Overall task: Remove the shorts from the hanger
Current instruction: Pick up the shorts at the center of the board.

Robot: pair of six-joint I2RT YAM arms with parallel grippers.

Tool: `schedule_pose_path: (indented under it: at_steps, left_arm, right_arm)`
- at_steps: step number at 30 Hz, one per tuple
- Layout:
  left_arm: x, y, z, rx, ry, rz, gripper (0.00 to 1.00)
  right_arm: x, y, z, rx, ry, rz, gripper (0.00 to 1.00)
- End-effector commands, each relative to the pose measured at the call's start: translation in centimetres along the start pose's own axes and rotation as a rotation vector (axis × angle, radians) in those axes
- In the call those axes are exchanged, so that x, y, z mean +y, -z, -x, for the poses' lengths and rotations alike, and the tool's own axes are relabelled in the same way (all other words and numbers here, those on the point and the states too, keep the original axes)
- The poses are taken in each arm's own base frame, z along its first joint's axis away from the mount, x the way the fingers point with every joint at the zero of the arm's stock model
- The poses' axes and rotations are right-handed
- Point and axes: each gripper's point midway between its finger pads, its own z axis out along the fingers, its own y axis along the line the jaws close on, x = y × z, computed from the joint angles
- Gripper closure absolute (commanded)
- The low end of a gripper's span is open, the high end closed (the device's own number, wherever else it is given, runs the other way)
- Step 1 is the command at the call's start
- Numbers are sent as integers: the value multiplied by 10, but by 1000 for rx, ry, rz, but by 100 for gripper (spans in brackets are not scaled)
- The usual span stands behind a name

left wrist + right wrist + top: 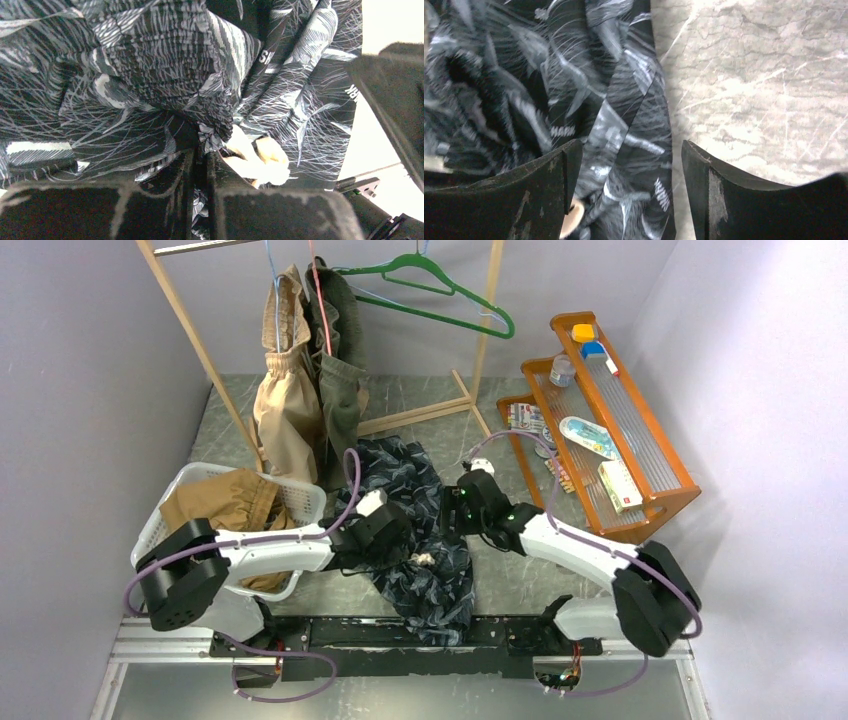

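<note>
Left claw (200, 155): pressed together, pinching a thin fold of the patterned shorts (425, 575).
Right claw (631, 150): spread and holding nothing; one finger sits over the patterned shorts, the other over bare table (769, 75).
Patterned shorts: off any hanger, crumpled on the table between the two claws, with the near end reaching the base rail (330, 632).
Other shorts: beige shorts (285, 410) and olive shorts (340, 390) hang on the rack (190, 330); tan shorts (225, 502) lie in the basket (310, 502).
Risk, slip: the pinch takes little cloth, so a fast lift may pull the fold free.
Risk, snag: cloth lies between the right fingers, so hauling left may catch there.
Risk, drag: trailing fabric may hook the base rail or tip the basket rim.
Risk, remaining work: two pairs hang close together, so tugging one may shift both.
</note>
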Motion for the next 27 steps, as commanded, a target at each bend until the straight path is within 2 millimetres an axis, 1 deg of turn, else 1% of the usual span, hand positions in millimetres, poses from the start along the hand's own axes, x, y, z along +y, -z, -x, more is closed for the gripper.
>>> schedule_pose_path:
  at_steps: [1, 2, 4, 6, 8, 9, 11, 13, 16, 18, 21, 22, 24, 27]
  left_arm:
    - [-7, 7, 2, -18, 16, -72, 81]
    - [-9, 9, 2, -19, 19, -86, 77]
    - [-15, 12, 4, -24, 21, -112, 71]
    - [-18, 13, 5, -28, 25, -121, 62]
    - [-20, 12, 6, -32, 27, -127, 52]
    - [-22, 11, 6, -31, 29, -129, 44]
    - [-25, 9, 4, -20, 31, -134, 32]
    - [-28, 6, 1, -2, 39, -143, 21]
    - [-25, -1, -6, 24, 74, -144, 12]
    - [-28, -4, -8, 30, 89, -158, 10]
    - [-32, -9, -7, 29, 89, -151, 9]
    - [-33, -12, -6, 27, 94, -134, 9]
    - [-26, -18, -7, 36, 119, -60, 5]
    - [-22, -27, -10, 56, 138, 0, 6]
  right_arm:
    - [4, -19, -1, 51, 20, 25, 29]
    - [12, -20, -9, 83, 25, 81, 34]
    - [19, -21, -24, 130, 26, 142, 47]
    - [24, -20, -41, 173, 22, 203, 58]
    - [27, -18, -57, 200, 6, 255, 64]
    - [28, -17, -64, 216, -3, 273, 68]
    - [32, -12, -77, 251, -34, 321, 75]
    - [41, -6, -88, 269, -57, 402, 77]
    - [48, 3, -102, 289, -99, 486, 80]
    - [55, 11, -111, 312, -113, 548, 80]
    - [65, 22, -116, 316, -120, 633, 78]
    - [66, 24, -116, 302, -130, 651, 78]
    - [70, 30, -113, 280, -147, 695, 76]
    - [78, 38, -109, 260, -150, 761, 74]
